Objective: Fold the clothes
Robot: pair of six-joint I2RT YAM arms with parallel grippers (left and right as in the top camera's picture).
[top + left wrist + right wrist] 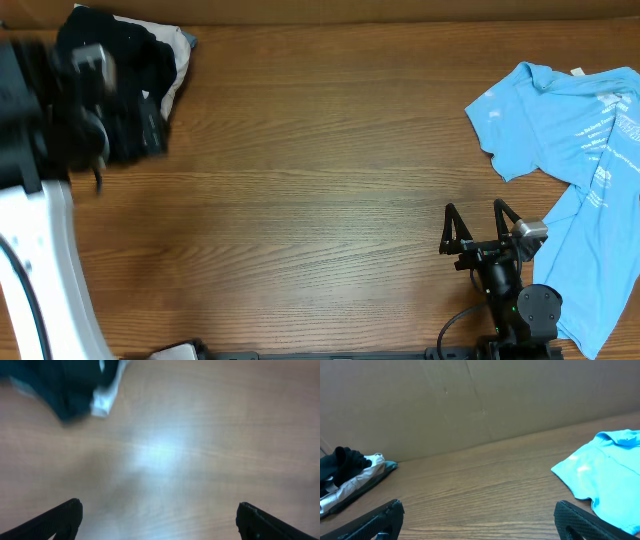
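Plainly, your left gripper (159,516) and right gripper (476,214) both stand wide and empty; the light blue T-shirt (570,130) looks limp and light, so pinch its edge

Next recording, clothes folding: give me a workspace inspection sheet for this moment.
Surface: wooden table, brown grain.
Job's things: black clothes bunched at the far left on a pale cloth; light blue T-shirt crumpled, unfolded, at the right edge.
Clutter: nothing seen.
Grippers: left gripper open, empty, near the black clothes; right gripper open, empty, beside the blue shirt.
Cables: black cable at the right arm's base.
Surroundings: brown board wall behind the table.
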